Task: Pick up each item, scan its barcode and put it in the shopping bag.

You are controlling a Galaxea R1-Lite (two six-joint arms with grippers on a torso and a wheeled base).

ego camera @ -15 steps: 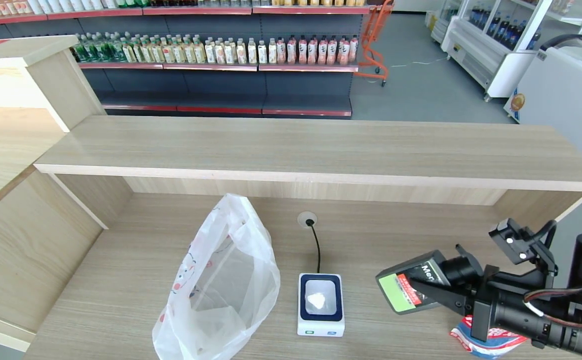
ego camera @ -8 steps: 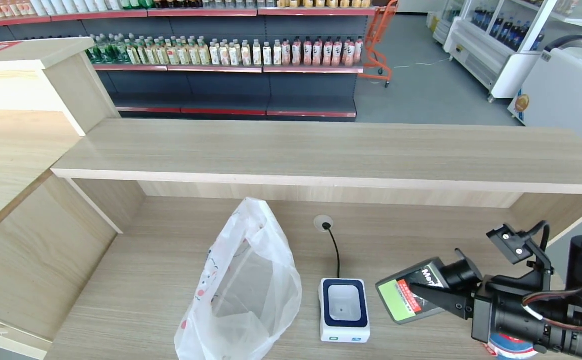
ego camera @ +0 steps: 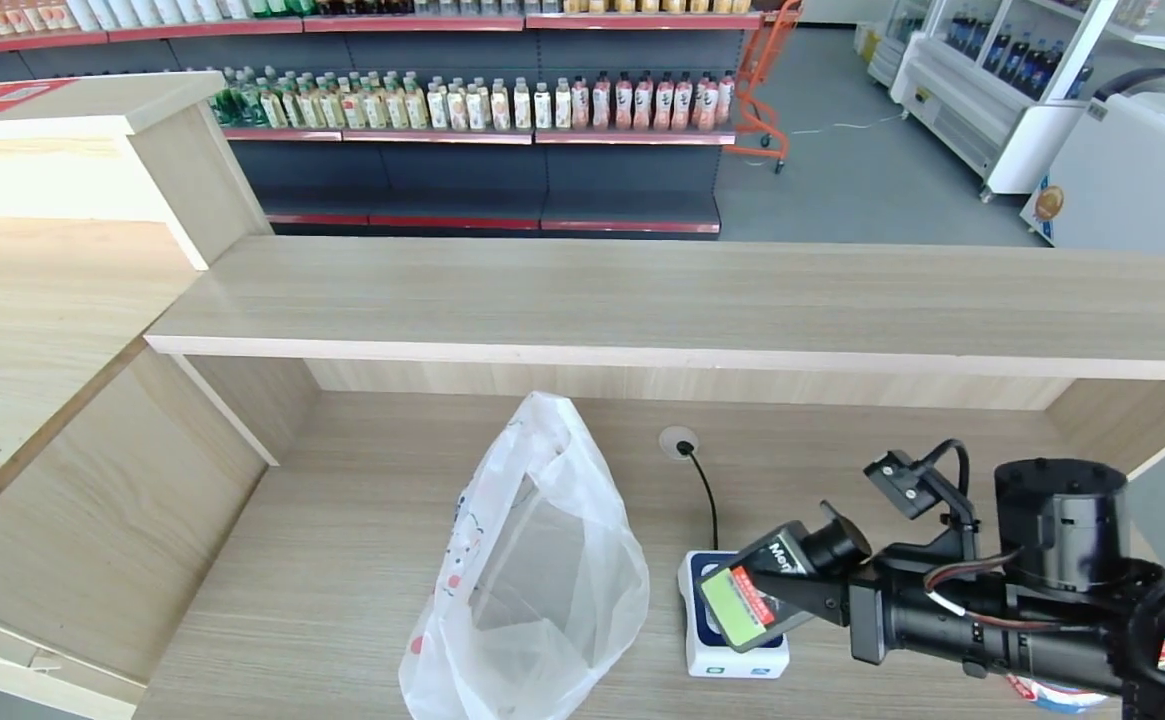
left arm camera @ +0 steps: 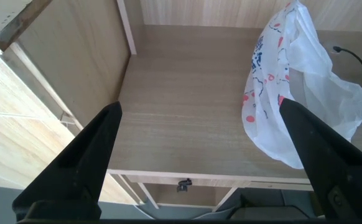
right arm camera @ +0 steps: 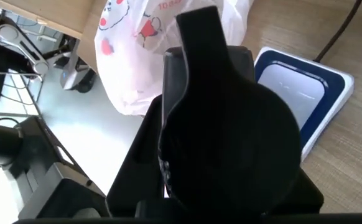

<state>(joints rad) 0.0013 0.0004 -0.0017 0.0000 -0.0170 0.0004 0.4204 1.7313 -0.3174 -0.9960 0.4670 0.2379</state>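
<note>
In the head view, at the lower right of the frame, the right gripper [ego camera: 800, 597] was clamped on a dark box [ego camera: 737, 608] with a green label, just above the scanner [ego camera: 732, 662]. The shopping bag [ego camera: 532, 590] stood at lower centre. From the left wrist, the left gripper [left arm camera: 199, 109] gaped wide near the bag. From the right wrist, the box loomed over the scanner, beside the bag.

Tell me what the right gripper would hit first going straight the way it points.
Probably the shopping bag: the right gripper, holding a box over the scanner, points at its side; depth is unclear.
</note>
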